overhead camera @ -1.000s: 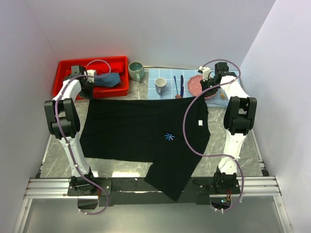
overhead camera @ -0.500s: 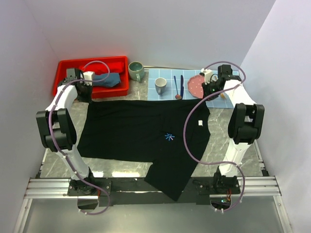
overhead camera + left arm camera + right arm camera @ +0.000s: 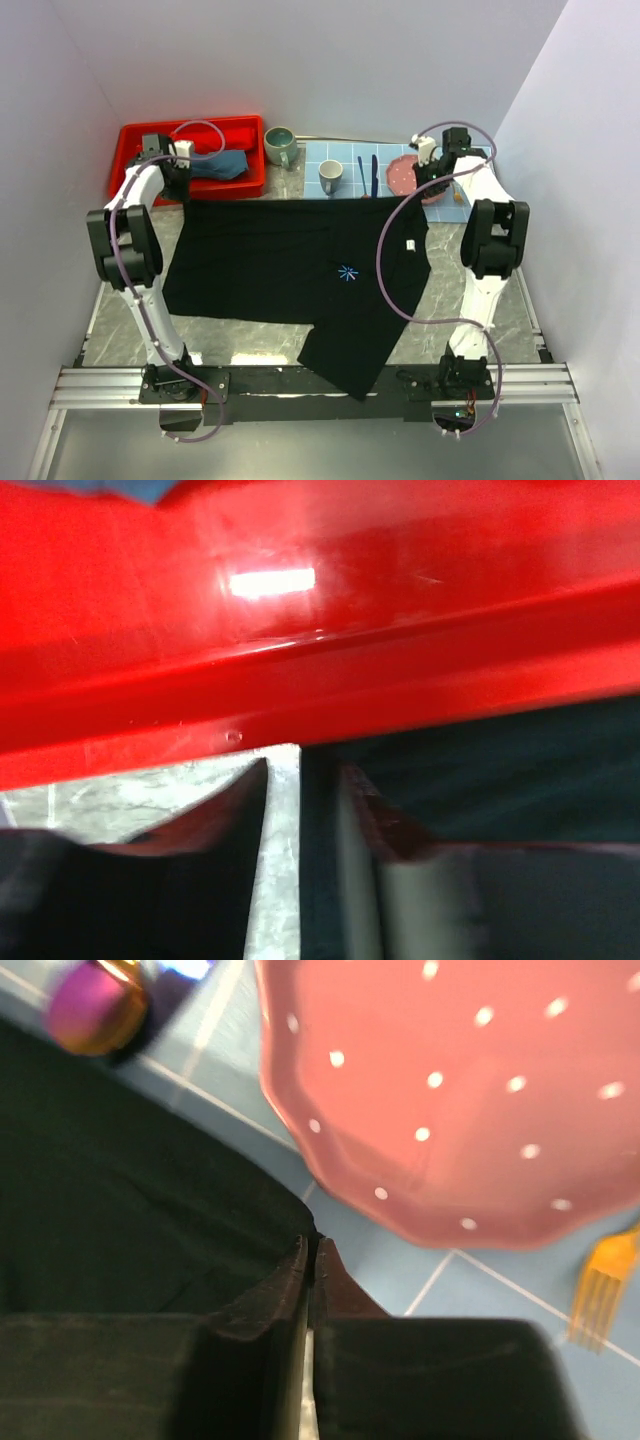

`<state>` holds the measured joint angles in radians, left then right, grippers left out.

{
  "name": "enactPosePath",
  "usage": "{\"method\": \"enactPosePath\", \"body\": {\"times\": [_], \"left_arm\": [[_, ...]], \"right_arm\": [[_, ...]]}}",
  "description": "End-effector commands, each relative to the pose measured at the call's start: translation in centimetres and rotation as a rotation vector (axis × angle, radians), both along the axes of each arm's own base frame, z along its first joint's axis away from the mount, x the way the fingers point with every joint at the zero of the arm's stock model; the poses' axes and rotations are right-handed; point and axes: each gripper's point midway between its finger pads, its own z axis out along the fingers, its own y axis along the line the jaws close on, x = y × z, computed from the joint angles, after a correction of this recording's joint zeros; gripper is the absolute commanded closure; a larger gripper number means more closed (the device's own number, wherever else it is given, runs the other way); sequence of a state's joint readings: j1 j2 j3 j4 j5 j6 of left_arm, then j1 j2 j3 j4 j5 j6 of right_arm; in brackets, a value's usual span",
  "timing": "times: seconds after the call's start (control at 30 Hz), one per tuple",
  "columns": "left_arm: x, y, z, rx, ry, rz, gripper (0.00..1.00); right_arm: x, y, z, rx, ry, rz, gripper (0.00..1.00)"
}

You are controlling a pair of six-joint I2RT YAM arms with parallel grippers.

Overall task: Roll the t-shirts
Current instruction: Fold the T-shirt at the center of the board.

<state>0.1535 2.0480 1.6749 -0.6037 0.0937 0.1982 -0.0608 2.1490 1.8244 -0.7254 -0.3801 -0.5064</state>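
Observation:
The black t-shirt lies spread flat on the table, its light-blue starburst logo facing up. A slate-blue rolled t-shirt rests in the red bin. My left gripper is at the shirt's far left corner, right against the bin wall. In the left wrist view its jaws stand apart, with the cloth edge and bare table in the gap. My right gripper is at the far right corner; its jaws are pressed together on the shirt's edge.
A blue-checked placemat at the back carries a grey mug, blue cutlery, a pink dotted plate and a yellow fork. A green mug stands beside the bin. White walls enclose the table.
Both arms kept their grippers almost in place. The shirt's near hem shifted slightly toward the back. The left jaws have parted.

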Motion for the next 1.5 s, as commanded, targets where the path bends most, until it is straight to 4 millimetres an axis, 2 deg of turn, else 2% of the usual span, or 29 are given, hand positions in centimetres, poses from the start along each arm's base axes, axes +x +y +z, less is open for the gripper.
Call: {"method": "enactPosePath", "body": {"times": [0.0, 0.03, 0.07, 0.1, 0.13, 0.17, 0.2, 0.23, 0.27, 0.3, 0.33, 0.37, 0.4, 0.43, 0.47, 0.5, 0.53, 0.57, 0.6, 0.63, 0.7, 0.77, 0.9, 1.03, 1.07, 1.2, 1.23, 1.33, 1.47], "left_arm": [[2.4, 1.2, 3.1, 0.035, -0.097, 0.036, 0.55], [2.3, 0.7, 3.7, 0.018, -0.106, 0.022, 0.53], [2.1, 0.6, 5.6, 0.015, -0.144, 0.024, 0.50], [1.8, 0.4, 6.6, 0.013, -0.165, 0.018, 0.48], [1.0, -0.2, 6.4, -0.003, -0.159, -0.007, 0.43], [0.3, -0.4, 8.3, 0.022, -0.196, -0.055, 0.42], [-0.5, -0.6, 8.5, 0.032, -0.198, -0.089, 0.42], [-2.0, -0.8, 7.0, 0.038, -0.161, -0.115, 0.40], [-2.9, -0.7, 8.1, 0.080, -0.183, -0.155, 0.39], [-3.8, -0.8, 7.7, 0.093, -0.164, -0.182, 0.38], [-5.4, -1.0, 6.0, 0.097, -0.110, -0.215, 0.38], [-6.4, -1.0, 6.2, 0.126, -0.105, -0.255, 0.38], [-7.1, -0.9, 5.9, 0.137, -0.093, -0.261, 0.38], [-8.1, -0.8, 4.8, 0.141, -0.065, -0.261, 0.38], [-8.5, -0.6, 5.2, 0.152, -0.078, -0.252, 0.38], [-8.8, -0.6, 5.1, 0.152, -0.075, -0.240, 0.38], [-9.1, -0.8, 4.9, 0.141, -0.067, -0.236, 0.38], [-9.4, -1.0, 4.7, 0.118, -0.053, -0.221, 0.38], [-9.9, -1.1, 4.3, 0.110, -0.033, -0.215, 0.38], [-10.2, -1.2, 4.1, 0.103, -0.022, -0.204, 0.39], [-10.8, -1.2, 3.9, 0.081, -0.016, -0.180, 0.39], [-11.6, -1.4, 4.1, 0.080, -0.036, -0.171, 0.38], [-12.3, -1.1, 5.4, 0.094, -0.095, -0.142, 0.37], [-12.9, -0.7, 6.1, 0.097, -0.124, -0.100, 0.37], [-13.0, -0.7, 6.2, 0.091, -0.127, -0.096, 0.37], [-13.2, 0.1, 6.9, 0.108, -0.161, -0.071, 0.37], [-13.3, 0.3, 7.2, 0.115, -0.172, -0.067, 0.37], [-13.5, 0.7, 7.9, 0.113, -0.192, -0.053, 0.37], [-13.9, 0.8, 8.1, 0.110, -0.208, -0.050, 0.37]], "right_arm": [[1.7, -0.7, 2.2, -0.045, -0.065, -0.041, 0.73], [1.6, -0.7, 2.6, -0.039, -0.081, -0.049, 0.67], [1.3, -0.4, 5.1, -0.029, -0.135, -0.044, 0.62], [0.9, -0.2, 6.3, -0.025, -0.172, -0.013, 0.55], [-0.5, 0.4, 5.6, -0.009, -0.176, 0.021, 0.52], [-1.7, 1.3, 9.1, 0.017, -0.263, 0.067, 0.46], [-2.9, 2.0, 9.5, 0.013, -0.292, 0.135, 0.41], [-5.6, 3.0, 7.8, 0.029, -0.241, 0.197, 0.40], [-7.7, 4.6, 9.9, 0.055, -0.283, 0.287, 0.40], [-9.4, 5.5, 9.8, 0.010, -0.310, 0.428, 0.39], [-13.7, 8.1, 7.7, 0.019, -0.220, 0.572, 0.37], [-15.9, 9.1, 8.8, -0.018, -0.277, 0.677, 0.37], [-17.4, 9.8, 8.4, -0.085, -0.335, 0.822, 0.37], [-20.6, 11.4, 5.7, -0.086, -0.319, 0.944, 0.37], [-22.1, 11.8, 6.5, -0.118, -0.405, 1.012, 0.37], [-23.1, 12.6, 6.1, -0.148, -0.468, 1.123, 0.38], [-25.5, 12.8, 4.0, -0.139, -0.440, 1.199, 0.38], [-27.4, 13.9, 4.1, -0.140, -0.477, 1.299, 0.40], [-28.6, 14.3, 3.8, -0.154, -0.514, 1.414, 0.40], [-31.4, 14.3, 2.8, -0.103, -0.466, 1.487, 0.41], [-35.0, 15.5, 3.1, -0.072, -0.523, 1.674, 0.43], [-40.5, 15.6, 2.5, 0.022, -0.493, 1.842, 0.45], [-47.1, 15.3, 1.0, 0.124, -0.535, 2.092, 0.45], [-49.4, 17.0, 0.1, 0.215, -0.519, 2.110, 0.46], [-49.8, 17.1, -0.4, 0.228, -0.420, 2.071, 0.47], [-51.6, 18.3, -1.6, 0.229, -0.312, 2.107, 0.50], [-51.7, 19.7, -1.8, 0.227, -0.367, 2.120, 0.50], [-50.8, 21.2, -3.4, 0.156, -0.395, 2.044, 0.51], [-50.5, 22.6, -4.4, 0.131, -0.294, 1.990, 0.55]]}}
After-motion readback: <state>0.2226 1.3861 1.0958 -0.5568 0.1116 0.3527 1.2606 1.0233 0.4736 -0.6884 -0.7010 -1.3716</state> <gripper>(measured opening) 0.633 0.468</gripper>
